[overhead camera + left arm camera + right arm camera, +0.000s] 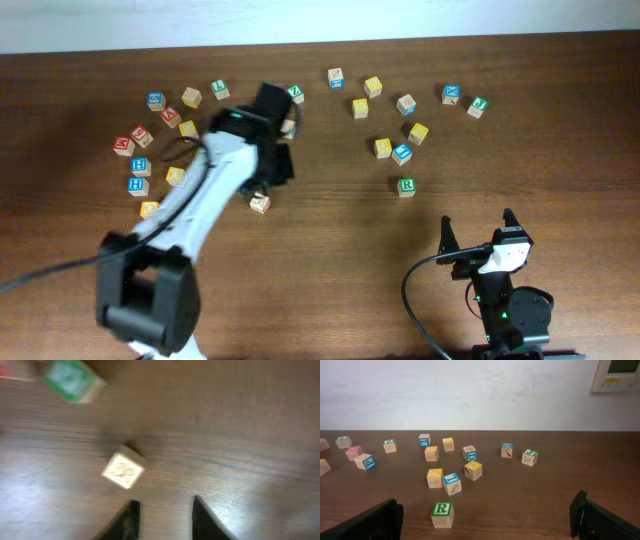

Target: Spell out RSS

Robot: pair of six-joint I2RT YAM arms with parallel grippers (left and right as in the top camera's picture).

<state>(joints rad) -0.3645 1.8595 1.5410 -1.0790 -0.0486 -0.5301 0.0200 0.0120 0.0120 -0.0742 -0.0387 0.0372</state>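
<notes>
The R cube [406, 186], green-faced with a white R, stands alone on the brown table; in the right wrist view the R cube [442, 514] lies ahead, left of centre. My right gripper [478, 228] rests open behind it, empty. Yellow-faced cubes [383, 148] [418, 133] sit just beyond the R; their letters are unreadable. My left gripper [165, 505] hovers open over bare wood, its view blurred. A pale cube [123, 470] lies ahead of its left finger, untouched. From overhead the left arm [240, 140] hides its fingers.
Red, blue, green and yellow cubes are scattered in a left cluster [140, 165] and along the back right [452, 95]. One cube [260, 204] lies beside the left arm. A green cube [72, 379] shows far left in the left wrist view. A white wall borders the table's far edge.
</notes>
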